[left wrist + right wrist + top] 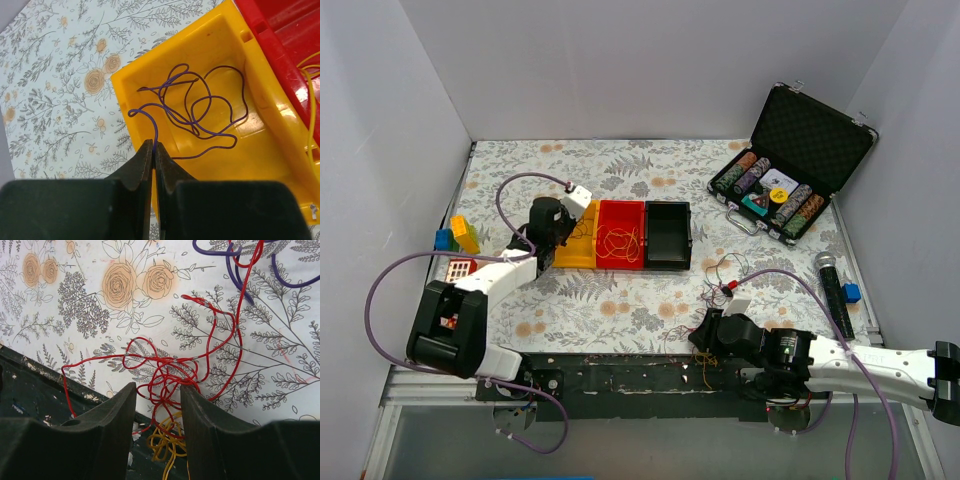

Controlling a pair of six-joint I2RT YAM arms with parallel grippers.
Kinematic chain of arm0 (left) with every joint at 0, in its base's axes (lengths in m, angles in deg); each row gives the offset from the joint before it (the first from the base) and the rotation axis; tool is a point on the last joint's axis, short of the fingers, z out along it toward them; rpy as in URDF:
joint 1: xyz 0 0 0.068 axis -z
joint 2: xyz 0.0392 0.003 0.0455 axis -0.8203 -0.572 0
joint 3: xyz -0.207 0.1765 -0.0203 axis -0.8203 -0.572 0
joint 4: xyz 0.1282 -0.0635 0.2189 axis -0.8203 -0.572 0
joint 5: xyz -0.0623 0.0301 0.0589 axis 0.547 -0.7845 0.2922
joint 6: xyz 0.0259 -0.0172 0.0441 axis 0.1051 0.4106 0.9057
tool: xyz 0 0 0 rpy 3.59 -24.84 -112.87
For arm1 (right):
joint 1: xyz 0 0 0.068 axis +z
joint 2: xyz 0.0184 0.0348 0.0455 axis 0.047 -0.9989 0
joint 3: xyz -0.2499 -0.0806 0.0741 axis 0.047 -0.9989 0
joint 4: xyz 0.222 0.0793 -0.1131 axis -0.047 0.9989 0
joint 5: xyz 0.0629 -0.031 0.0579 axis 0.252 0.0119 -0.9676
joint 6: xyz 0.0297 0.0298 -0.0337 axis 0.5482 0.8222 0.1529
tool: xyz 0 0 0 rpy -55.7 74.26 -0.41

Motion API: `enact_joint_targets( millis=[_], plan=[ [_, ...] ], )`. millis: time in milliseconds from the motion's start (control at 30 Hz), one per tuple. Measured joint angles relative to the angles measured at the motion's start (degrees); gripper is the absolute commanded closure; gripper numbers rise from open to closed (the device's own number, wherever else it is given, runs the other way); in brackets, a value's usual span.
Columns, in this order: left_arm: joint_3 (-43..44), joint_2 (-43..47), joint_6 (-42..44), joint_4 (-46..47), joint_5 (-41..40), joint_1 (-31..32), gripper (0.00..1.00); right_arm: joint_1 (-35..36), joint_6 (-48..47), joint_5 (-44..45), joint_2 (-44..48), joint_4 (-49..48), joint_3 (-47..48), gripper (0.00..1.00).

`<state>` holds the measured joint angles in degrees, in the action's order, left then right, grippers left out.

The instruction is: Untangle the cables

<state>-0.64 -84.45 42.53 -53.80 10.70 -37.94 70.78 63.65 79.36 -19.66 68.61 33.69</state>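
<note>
My left gripper (152, 145) is shut on one end of a purple cable (200, 117), whose loops lie in the yellow bin (260, 150). In the top view the left gripper (546, 235) sits at the yellow bin's (575, 250) left edge. My right gripper (158, 390) is open over a red cable tangle (170, 370) at the table's front edge, with a yellow cable clump (167, 440) below it on the dark rail. Another purple cable (235, 260) lies further off. In the top view the right gripper (705, 335) is near loose cables (725, 275).
A red bin (621, 235) holding yellow-orange cables and a black bin (668, 236) stand beside the yellow one. An open poker chip case (790, 170) is at back right, a microphone (833, 290) at right, toy blocks (460, 235) at left.
</note>
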Motion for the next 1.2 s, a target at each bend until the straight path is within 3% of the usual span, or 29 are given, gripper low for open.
enact_joint_targets(
  millis=[33, 67, 200, 367, 433, 467, 567, 733, 867, 1000, 1200],
  plan=[
    [0.0, -0.4, 0.3, 0.2, -0.3, 0.5, 0.96, 0.0, 0.0, 0.0, 0.0, 0.0, 0.0, 0.50],
    [0.0, -0.7, 0.3, 0.4, -0.4, 0.8, 0.80, 0.0, 0.0, 0.0, 0.0, 0.0, 0.0, 0.50],
    [2.3, -2.3, -0.7, -1.2, 0.2, 2.0, 0.51, 0.0, 0.1, 0.0, -0.1, 0.0, 0.0, 0.51],
    [8.0, -3.8, -2.9, -5.0, 2.1, 2.3, 0.30, 0.0, 0.1, 0.0, -0.5, 0.5, 0.4, 0.50],
    [9.6, -3.8, -3.2, -6.5, 2.4, 2.3, 0.07, 0.0, 0.1, 0.0, -0.5, 0.6, 0.4, 0.50],
    [10.5, -3.8, -3.3, -7.5, 2.5, 2.3, 0.02, 0.0, 0.0, 0.1, -0.4, 0.8, 0.5, 0.50],
    [13.5, -3.2, -3.3, -11.9, 5.8, 2.3, 0.02, 0.0, -0.4, 0.2, 0.2, 2.0, 0.8, 0.50],
    [18.1, 4.4, -1.2, -21.5, 18.8, 4.3, 0.02, 0.0, -1.0, 0.3, 1.4, 3.3, 0.8, 0.50],
    [20.1, 10.9, 0.7, -26.5, 26.8, 17.7, 0.02, 0.0, -1.0, 0.4, 1.6, 3.4, 0.8, 0.50],
    [17.9, 10.4, 0.4, -28.7, 32.2, 32.8, 0.02, 0.0, -1.0, 0.7, 1.5, 3.2, 0.8, 0.50],
    [16.4, -3.2, -1.7, -31.7, 35.5, 39.1, 0.02, 0.0, -1.0, 1.7, 1.6, 3.0, 0.8, 0.50]
  ],
)
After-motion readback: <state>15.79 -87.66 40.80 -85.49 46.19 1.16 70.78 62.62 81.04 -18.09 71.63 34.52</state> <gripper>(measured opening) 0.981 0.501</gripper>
